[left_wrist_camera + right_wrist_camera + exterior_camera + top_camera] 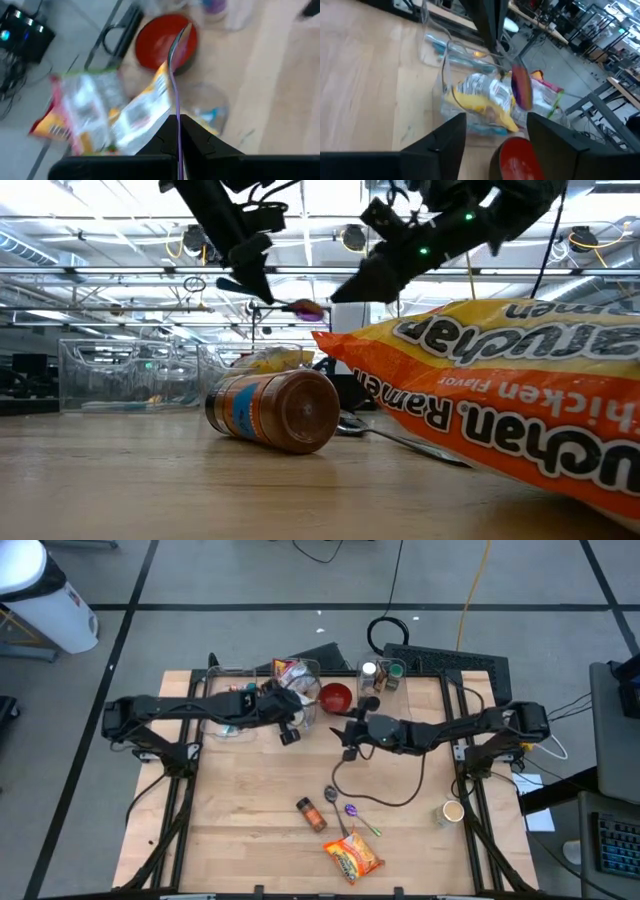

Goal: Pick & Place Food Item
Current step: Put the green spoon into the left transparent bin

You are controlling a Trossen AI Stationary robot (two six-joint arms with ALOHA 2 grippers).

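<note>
Plainly, the left pincer (179, 131) is clamped narrow on the thin purple handle of a spoon (173, 75), whose bowl hangs above the red bowl (336, 696), just beside the clear bin (215, 670) of snack bags. Held so far back on a slim shaft, the spoon could swivel or slide out if the arm swings. Close by to the right, the right pincer (352, 735) stands half-wide and holds nothing; a small drift could knock the spoon. Neither arm is anywhere near the ramen packet (352, 857), which lies at the bench's (240, 840) front edge, right of the spice jar (311, 813).
</note>
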